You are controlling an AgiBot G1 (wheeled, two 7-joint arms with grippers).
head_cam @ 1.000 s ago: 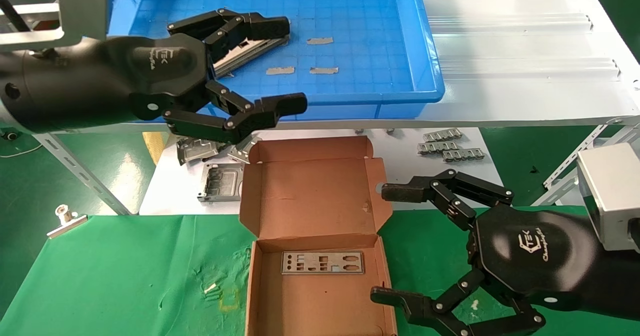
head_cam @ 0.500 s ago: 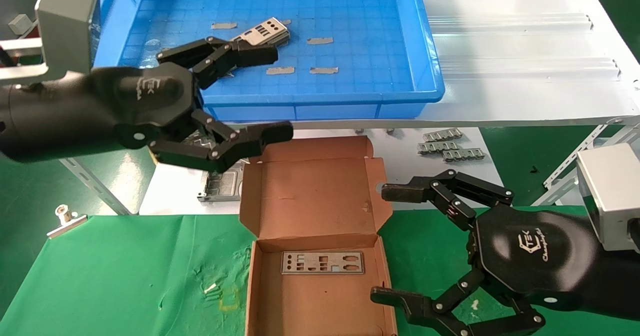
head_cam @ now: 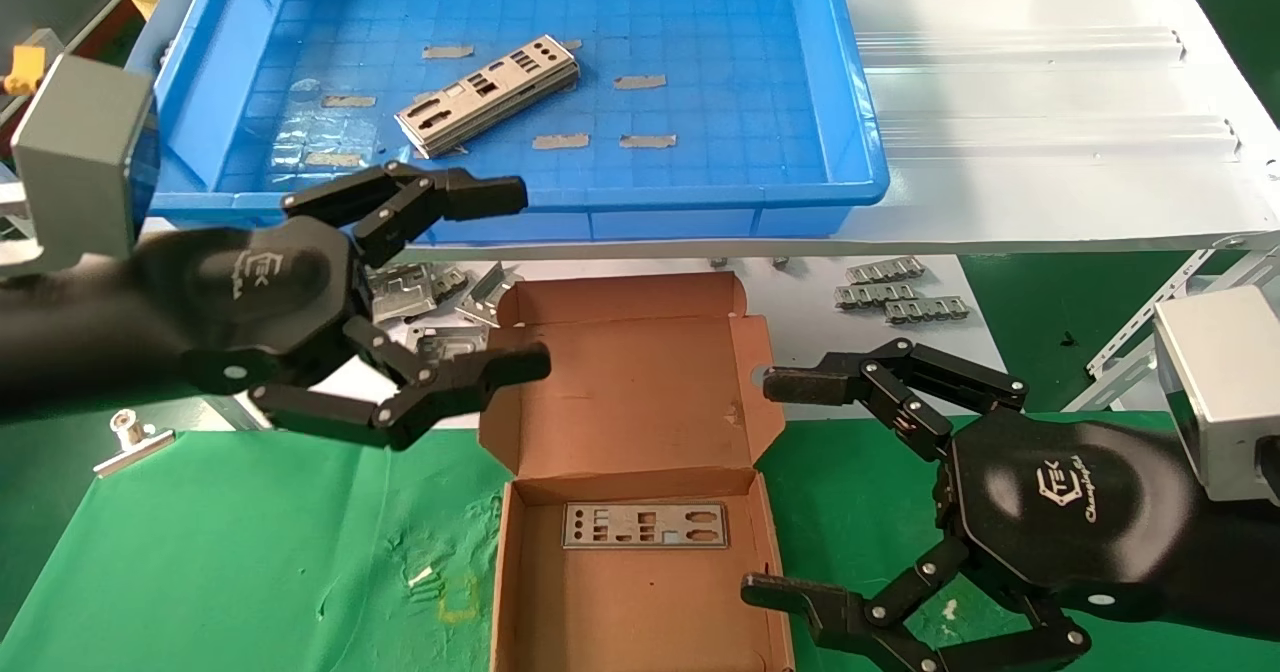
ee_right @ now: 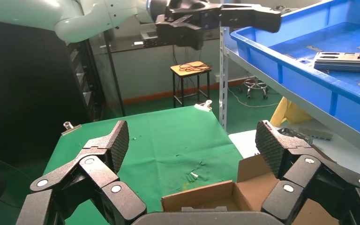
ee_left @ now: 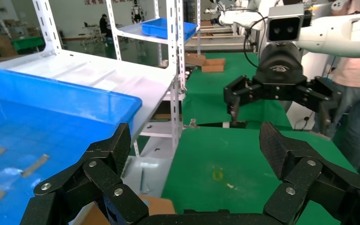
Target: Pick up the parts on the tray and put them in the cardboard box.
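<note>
right gripper: parked just off the cardboard box's right side, over the green cloth; fingers spread wide, holding nothing.
cardboard box: landmark. Open, lid folded back toward the tray, base on the green cloth.
part in box: one grey plate lying flat on the box floor, at the end next to the lid hinge.
left gripper: at the box's left, level with the lid's left flap, nearer than the tray's front wall; fingers wide apart, empty.
stamped frames: on the white shelf left of the box lid, partly hidden behind the left gripper.
ridged strips: same shelf, beyond the box's right flap.
tray: on the upper shelf beyond the box.
parts on tray: small stack lying diagonal on the tray floor, beyond the box's left side, clear of both grippers.
tape bits: stuck on the tray floor around the stack.
binder clip: far left of the box, at the cloth's edge.
</note>
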